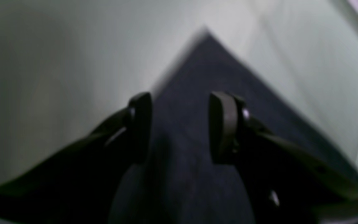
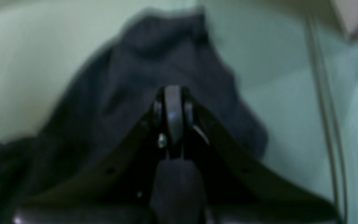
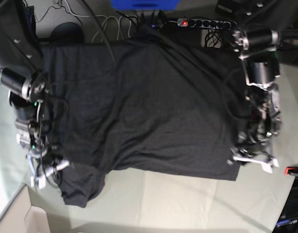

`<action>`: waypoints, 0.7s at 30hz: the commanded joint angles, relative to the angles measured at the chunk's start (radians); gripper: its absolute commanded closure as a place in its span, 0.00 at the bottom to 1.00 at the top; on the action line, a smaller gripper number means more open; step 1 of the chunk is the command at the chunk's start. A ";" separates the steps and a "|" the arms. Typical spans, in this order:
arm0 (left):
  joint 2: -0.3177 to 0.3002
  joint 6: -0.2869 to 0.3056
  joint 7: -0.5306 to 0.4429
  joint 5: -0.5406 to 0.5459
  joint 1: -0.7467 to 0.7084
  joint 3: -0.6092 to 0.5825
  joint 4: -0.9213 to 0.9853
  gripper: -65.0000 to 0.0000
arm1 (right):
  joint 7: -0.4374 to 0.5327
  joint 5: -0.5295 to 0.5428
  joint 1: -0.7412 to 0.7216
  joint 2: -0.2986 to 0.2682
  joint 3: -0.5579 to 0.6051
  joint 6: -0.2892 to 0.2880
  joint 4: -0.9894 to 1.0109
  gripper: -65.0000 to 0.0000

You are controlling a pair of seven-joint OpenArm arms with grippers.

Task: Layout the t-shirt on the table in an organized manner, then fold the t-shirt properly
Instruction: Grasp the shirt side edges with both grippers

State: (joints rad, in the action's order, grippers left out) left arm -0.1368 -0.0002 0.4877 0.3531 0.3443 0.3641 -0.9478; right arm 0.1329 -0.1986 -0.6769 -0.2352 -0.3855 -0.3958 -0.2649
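Observation:
The charcoal t-shirt point(image 3: 149, 107) lies spread over the pale green table point(image 3: 188, 199), plain side up, with wrinkles and one sleeve point(image 3: 81, 189) bunched at the lower left. My left gripper point(image 1: 180, 124) hovers open over a pointed corner of the t-shirt point(image 1: 204, 68), its fingers apart with flat cloth beneath; in the base view the left gripper point(image 3: 251, 158) is at the shirt's lower right corner. My right gripper point(image 2: 172, 93) is shut, its tips just above the sleeve cloth point(image 2: 120, 77); in the base view the right gripper point(image 3: 44, 170) is at the left edge.
A power strip point(image 3: 202, 22), cables and a blue box point(image 3: 144, 4) lie past the table's far edge. A cardboard box point(image 3: 13, 218) stands at the lower left. A red clamp point(image 3: 290, 171) marks the right edge. Bare table point(image 2: 275, 77) surrounds the sleeve.

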 commanded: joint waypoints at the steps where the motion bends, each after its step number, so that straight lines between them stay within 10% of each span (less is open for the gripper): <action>1: -0.007 0.004 -0.011 0.001 0.029 -0.021 -0.013 0.61 | 0.023 0.014 -0.013 -0.011 -0.002 -0.001 -0.015 1.00; 7: 0.001 -0.004 -0.004 0.004 -0.006 -0.182 -0.027 1.00 | 0.015 0.012 0.062 0.023 0.000 -0.002 -0.015 1.00; 21: -0.022 0.001 0.027 -0.001 -0.064 -0.196 0.092 1.00 | 0.023 0.011 0.168 0.013 0.000 -0.091 -0.017 1.00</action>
State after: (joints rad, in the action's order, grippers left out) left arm -0.1532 0.0246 0.4816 0.3717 0.2745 0.1684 -0.8589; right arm 0.2089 -0.1658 -0.5030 -0.2138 -0.3897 -0.4858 -0.2821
